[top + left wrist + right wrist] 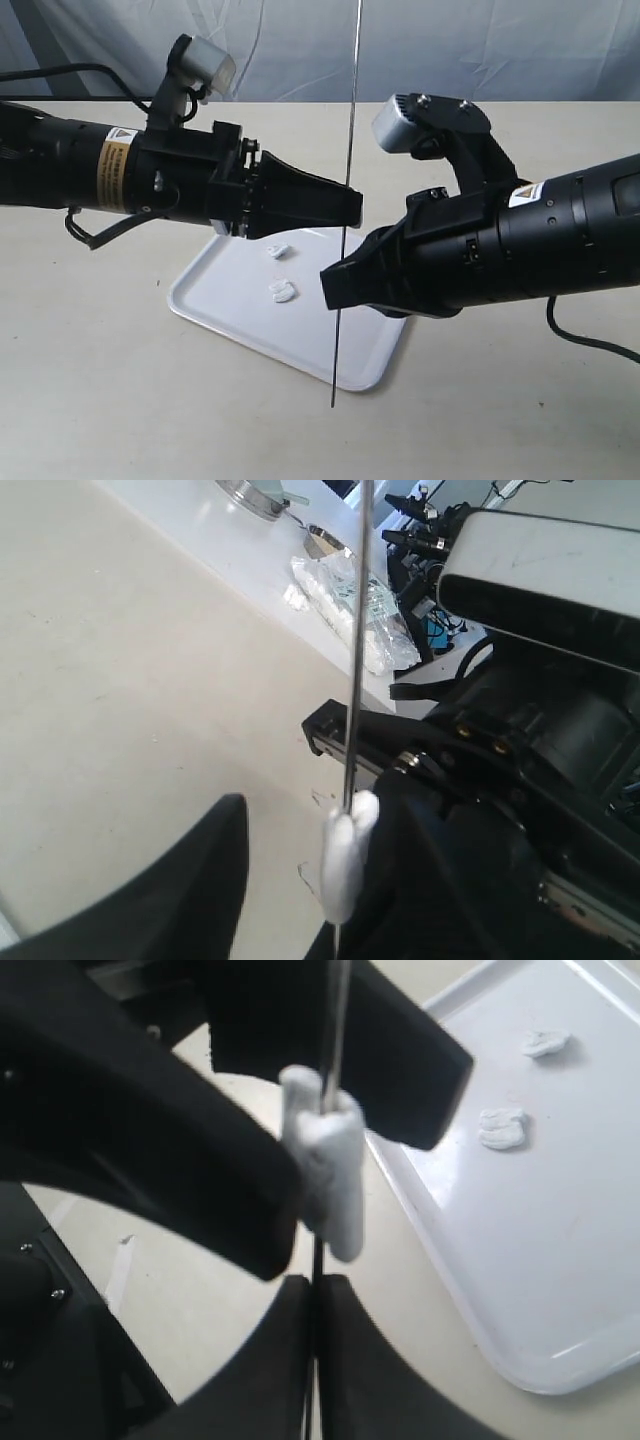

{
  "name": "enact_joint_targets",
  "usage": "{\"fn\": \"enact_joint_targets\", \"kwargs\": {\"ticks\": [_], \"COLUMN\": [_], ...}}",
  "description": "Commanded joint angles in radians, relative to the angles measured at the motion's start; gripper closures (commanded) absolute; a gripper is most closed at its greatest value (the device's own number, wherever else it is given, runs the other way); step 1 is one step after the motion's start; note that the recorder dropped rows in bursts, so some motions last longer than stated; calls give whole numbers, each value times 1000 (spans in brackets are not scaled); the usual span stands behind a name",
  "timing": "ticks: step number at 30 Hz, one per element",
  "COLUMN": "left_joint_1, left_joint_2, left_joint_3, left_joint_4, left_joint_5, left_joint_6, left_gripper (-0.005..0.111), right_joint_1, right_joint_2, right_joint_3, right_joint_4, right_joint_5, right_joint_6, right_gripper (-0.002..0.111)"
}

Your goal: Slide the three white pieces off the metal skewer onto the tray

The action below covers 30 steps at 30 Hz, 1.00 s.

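The right gripper (335, 282) is pressed tight on the metal stick (348, 150), and the left gripper (348, 208) is spread around one white piece (330, 1175).

The stick is long, very thin, straight and silver-grey. It stands almost upright in the air, by the near long edge of the tray (230, 295). The right gripper pinches it low down. Just above that pinch sits the small white piece, soft and lumpy, with the stick going through it. It is between the left gripper's fingers (200, 1160). It looks to touch one finger, with a gap to the other. Two more white pieces (278, 250) lie on the tray, a bit squashed, near each other but not touching, in the half by its left short edge. The tray is white and flat, with round corners and a low rim, on a pale table (100, 400).
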Motion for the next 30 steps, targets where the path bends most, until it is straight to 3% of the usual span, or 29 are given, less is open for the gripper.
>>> {"fn": "enact_joint_targets", "kwargs": {"ticks": [1, 25, 30], "left_joint_1": [-5, 36, 36], "left_joint_2": [-11, -27, -29], "left_joint_3": [-2, -2, -2], "left_joint_4": [-18, 18, 18], "left_joint_5": [-7, -7, -7], "left_joint_6": [2, -12, -12], "left_gripper": [62, 62, 76], "right_joint_1": [-7, -7, -7], "right_joint_2": [-6, -6, -6], "right_joint_3": [-5, -5, -5], "right_joint_4": [4, -1, -1], "right_joint_5": [-7, -32, -32], "right_joint_6": [-11, -11, -9], "right_gripper": [109, 109, 109]}}
